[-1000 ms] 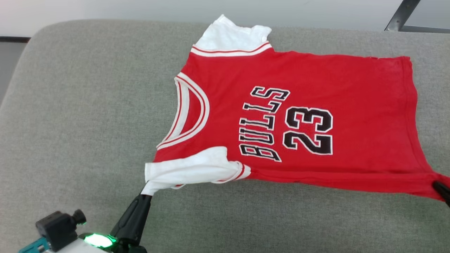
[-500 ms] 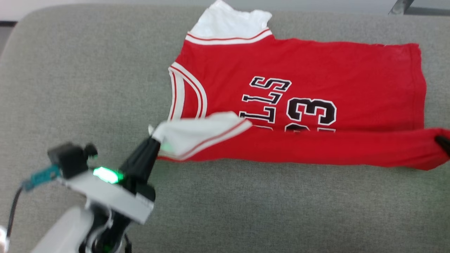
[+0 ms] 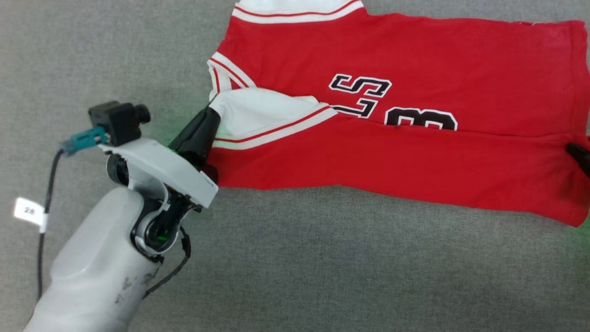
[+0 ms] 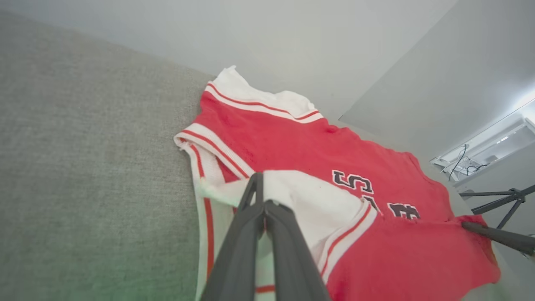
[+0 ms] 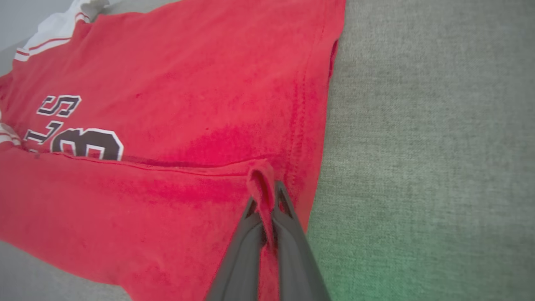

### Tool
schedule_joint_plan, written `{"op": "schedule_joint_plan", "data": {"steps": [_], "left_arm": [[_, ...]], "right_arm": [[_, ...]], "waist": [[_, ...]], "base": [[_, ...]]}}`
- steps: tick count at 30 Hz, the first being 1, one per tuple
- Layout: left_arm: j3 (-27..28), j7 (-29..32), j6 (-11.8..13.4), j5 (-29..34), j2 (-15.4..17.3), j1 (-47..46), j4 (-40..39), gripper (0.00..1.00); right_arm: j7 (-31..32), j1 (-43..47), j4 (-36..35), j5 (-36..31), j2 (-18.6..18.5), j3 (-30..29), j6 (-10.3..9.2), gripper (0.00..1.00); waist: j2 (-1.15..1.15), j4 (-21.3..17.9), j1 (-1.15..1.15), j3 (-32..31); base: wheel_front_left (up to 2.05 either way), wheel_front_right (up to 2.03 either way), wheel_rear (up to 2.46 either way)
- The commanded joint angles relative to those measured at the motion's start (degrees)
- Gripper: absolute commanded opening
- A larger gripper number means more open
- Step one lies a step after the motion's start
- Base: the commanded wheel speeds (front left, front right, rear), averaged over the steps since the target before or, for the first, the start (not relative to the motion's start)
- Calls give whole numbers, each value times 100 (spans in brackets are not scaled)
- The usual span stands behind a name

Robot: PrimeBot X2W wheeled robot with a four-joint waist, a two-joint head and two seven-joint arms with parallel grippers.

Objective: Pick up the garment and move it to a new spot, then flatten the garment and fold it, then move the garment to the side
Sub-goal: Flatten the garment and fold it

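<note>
Left pincer (image 3: pixel 209 113) (image 4: pixel 260 196) was clamped tight on the corner of the near white sleeve panel (image 3: pixel 262 110), with fabric pinched between the dark fingers. Right pincer (image 3: pixel 577 154) (image 5: pixel 265 200) was closed on a small loop of red hem at the near-right corner; it shows as a dark finger in the left wrist view (image 4: pixel 474 228).

The garment (image 3: pixel 438 157) (image 4: pixel 292 146) (image 5: pixel 167 71) lay stretched left-to-right between the two pincers on the grey upholstered surface (image 3: pixel 322 258). Its near edge was lifted and lapped over toward the far side.

Garment: soft red knit, stitched hems, white sleeve panels with thin red-and-white stripe trim, far panel (image 3: pixel 295 7) at the top edge. The surface is a coarse grey weave. The pale left forearm (image 3: pixel 101 267) carried a small black wrist camera (image 3: pixel 117 122), a cable and a white tag (image 3: pixel 30 212).

Versus 1.0 s ago, the jersey is no longer flat. The near half is now doubled over the black lettering (image 3: pixel 364 87), leaving only the far letters and the top of the number (image 3: pixel 421 120) exposed. The left pincer went farther in with the sleeve. Head camera also shifted, so the framing differs.
</note>
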Motion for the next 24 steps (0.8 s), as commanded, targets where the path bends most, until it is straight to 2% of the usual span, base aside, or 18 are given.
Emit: {"op": "schedule_joint_plan", "data": {"steps": [1, 6, 7, 8, 9, 10, 11, 15, 17, 21, 24], "left_arm": [[-83, -51, -29, 103, -29, -110, 228, 0], [-347, -152, -59, 165, -87, -243, 818, 0], [-408, -162, -61, 182, -93, -245, 899, 22], [-408, -162, -61, 182, -93, -245, 899, 22], [-473, -188, -64, 222, -77, -266, 964, 64], [-539, -211, -65, 227, -68, -290, 989, 100], [-600, -237, -66, 252, -33, -326, 1004, 100], [-846, -144, -69, 367, 226, -432, 919, 100], [-1018, -14, -68, 540, 481, -503, 816, 100], [-1262, 560, -65, 787, 964, -687, 453, 100], [-1432, 1281, -40, 767, 1269, -790, 140, 100]], "right_arm": [[-82, -50, 80, -52, 8, 46, -4, 0], [-333, -194, 344, -80, -11, 234, -4, 0], [-396, -214, 385, -106, -23, 275, -4, 13], [-396, -214, 385, -106, -23, 275, -4, 13], [-479, -233, 407, -141, -50, 304, -4, 43], [-575, -246, 426, -178, -78, 317, -4, 95], [-675, -248, 445, -211, -97, 340, -4, 100], [-1072, -141, 424, -337, -170, 427, -4, 100], [-1247, -77, 371, -378, -135, 454, -4, 100], [-1550, 4, 213, -403, -100, 387, -4, 100], [-1716, 46, 133, -412, -50, 353, -4, 100]], "waist": [[0, -13, 0, 62], [0, -16, 0, 16], [0, -3, 0, -26], [0, -3, 0, -26], [0, 12, 0, -72], [0, 32, 0, -129], [0, 52, 0, -192], [0, 125, 0, -492], [0, 133, 0, -695], [0, 141, 0, -997], [0, 150, 0, -1177]], "base": [[0, 0, 0], [0, 0, 0], [0, 0, 0], [0, 0, 0], [0, 0, 0], [0, 0, 0], [0, 0, 0], [0, 0, 0], [0, 0, 0], [0, 0, 0], [0, 0, 0]]}}
